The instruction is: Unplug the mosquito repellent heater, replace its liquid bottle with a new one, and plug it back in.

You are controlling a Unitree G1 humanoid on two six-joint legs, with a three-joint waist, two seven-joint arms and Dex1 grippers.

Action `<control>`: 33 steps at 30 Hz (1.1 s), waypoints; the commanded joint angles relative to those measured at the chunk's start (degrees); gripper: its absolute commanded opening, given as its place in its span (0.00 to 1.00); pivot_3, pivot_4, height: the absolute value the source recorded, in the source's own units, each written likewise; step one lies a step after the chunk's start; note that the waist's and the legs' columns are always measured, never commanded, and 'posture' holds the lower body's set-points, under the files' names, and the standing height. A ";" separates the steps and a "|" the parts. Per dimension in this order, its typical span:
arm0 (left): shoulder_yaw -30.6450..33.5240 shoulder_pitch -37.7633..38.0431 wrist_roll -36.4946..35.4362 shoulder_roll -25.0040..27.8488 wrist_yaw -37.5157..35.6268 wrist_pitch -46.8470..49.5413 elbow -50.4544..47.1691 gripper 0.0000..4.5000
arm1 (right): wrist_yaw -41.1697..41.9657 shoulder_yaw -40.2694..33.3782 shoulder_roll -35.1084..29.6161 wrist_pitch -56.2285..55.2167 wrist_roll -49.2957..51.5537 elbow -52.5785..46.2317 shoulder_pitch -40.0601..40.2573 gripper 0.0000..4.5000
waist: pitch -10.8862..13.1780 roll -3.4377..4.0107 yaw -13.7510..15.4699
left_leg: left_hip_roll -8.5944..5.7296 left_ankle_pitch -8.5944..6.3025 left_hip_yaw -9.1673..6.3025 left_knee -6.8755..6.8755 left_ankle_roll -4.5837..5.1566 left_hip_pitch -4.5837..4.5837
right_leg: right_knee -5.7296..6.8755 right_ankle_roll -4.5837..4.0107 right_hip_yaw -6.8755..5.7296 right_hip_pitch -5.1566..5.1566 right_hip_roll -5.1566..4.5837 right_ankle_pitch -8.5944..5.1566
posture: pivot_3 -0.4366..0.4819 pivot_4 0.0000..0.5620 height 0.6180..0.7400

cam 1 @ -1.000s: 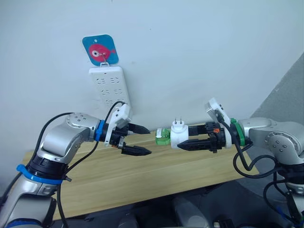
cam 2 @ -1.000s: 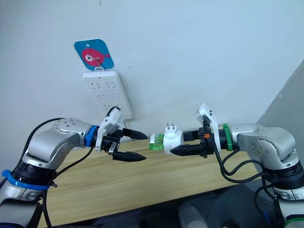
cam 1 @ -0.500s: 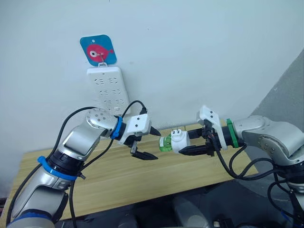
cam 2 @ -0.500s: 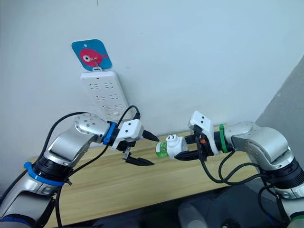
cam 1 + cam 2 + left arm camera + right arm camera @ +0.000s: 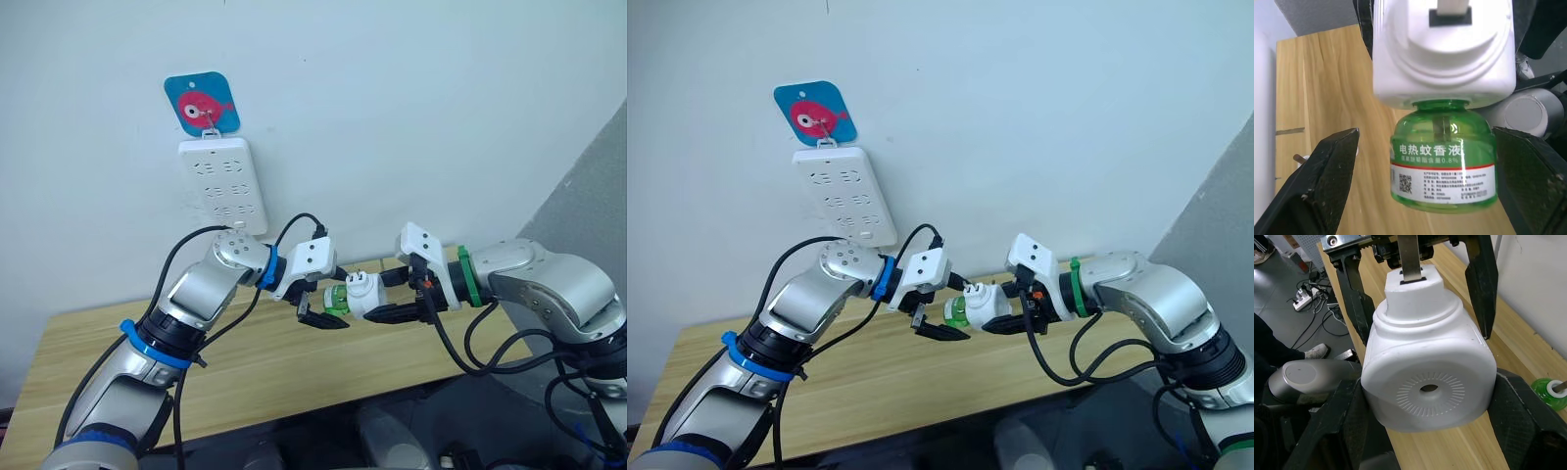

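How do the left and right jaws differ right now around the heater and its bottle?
The right gripper is shut on the white heater, holding it above the table; the left gripper is open, with the green bottle between its fingers, clear of both. The right sits at the heater's body, the left at the bottle end. Both meet at the same assembly.
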 commanded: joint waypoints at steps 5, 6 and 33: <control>0.02 -0.64 0.06 0.12 -0.71 -0.24 -0.96 0.66 | 1.12 -0.54 0.19 -1.34 -0.56 -2.20 -1.35 0.68 | 0.00 0.00 -0.01 | 0.00 0.00 -0.01 0.00 0.00 0.00 | 0.00 -0.03 -0.01 0.00 0.00 0.02 | 0.15 0.08 1.00; 0.04 -0.64 0.14 0.12 -0.69 -0.30 -0.91 0.60 | 1.17 -0.56 0.23 -1.36 -0.62 -2.21 -1.34 0.68 | 0.00 0.00 -0.01 | 0.00 0.00 -0.01 0.00 0.00 0.00 | 0.00 -0.03 -0.01 0.00 0.00 0.02 | 0.15 0.08 1.00; 24.97 6.00 -34.29 -5.69 5.13 31.52 -0.66 0.51 | -14.47 -31.51 8.98 1.90 24.10 -7.72 15.71 1.00 | -0.28 -0.06 -0.03 | 0.00 0.00 -0.15 0.07 0.00 0.01 | 0.09 0.01 -0.14 0.10 -0.01 0.00 | 0.16 0.07 1.00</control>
